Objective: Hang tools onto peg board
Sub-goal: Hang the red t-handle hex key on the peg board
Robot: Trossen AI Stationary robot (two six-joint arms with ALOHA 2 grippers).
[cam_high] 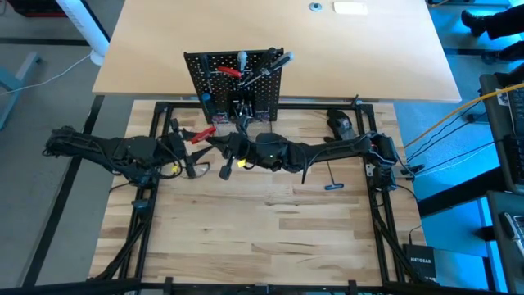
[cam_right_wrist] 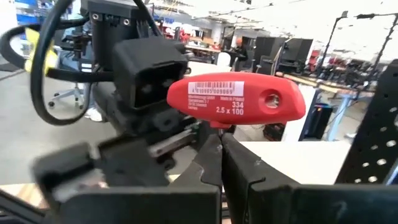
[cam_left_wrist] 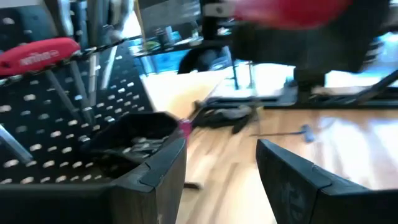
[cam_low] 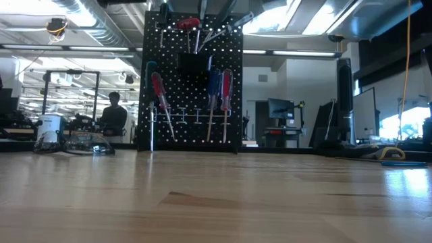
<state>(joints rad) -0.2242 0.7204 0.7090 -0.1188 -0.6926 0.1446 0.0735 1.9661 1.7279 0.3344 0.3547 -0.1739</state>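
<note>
High view: the peg board (cam_high: pixel 236 86) stands at the table's (cam_high: pixel 270 238) far edge with several tools already hung on it. At least 1 blue T-key (cam_high: pixel 334 185) lies loose on the table near the right arm, so I judge the job partly done. Both arms meet just in front of the board. The left gripper (cam_high: pixel 182 146) is beside a red tool (cam_high: pixel 199 133); the right gripper (cam_high: pixel 236 147) points toward it from the right.

Low view: 1 red screwdriver (cam_low: pixel 162 101), 1 blue (cam_low: pixel 212 98) and another red (cam_low: pixel 225 98) hang on the board, with more tools at its top. No gripper shows here.

Left wrist view: the left fingers (cam_left_wrist: pixel 158 171) stand apart with nothing between them, close to the board (cam_left_wrist: pixel 56 124).

Right wrist view: the right gripper (cam_right_wrist: pixel 221 152) is closed on the shaft of a red T-handle key (cam_right_wrist: pixel 236 99), held handle-up. It is yet to be hung.
</note>
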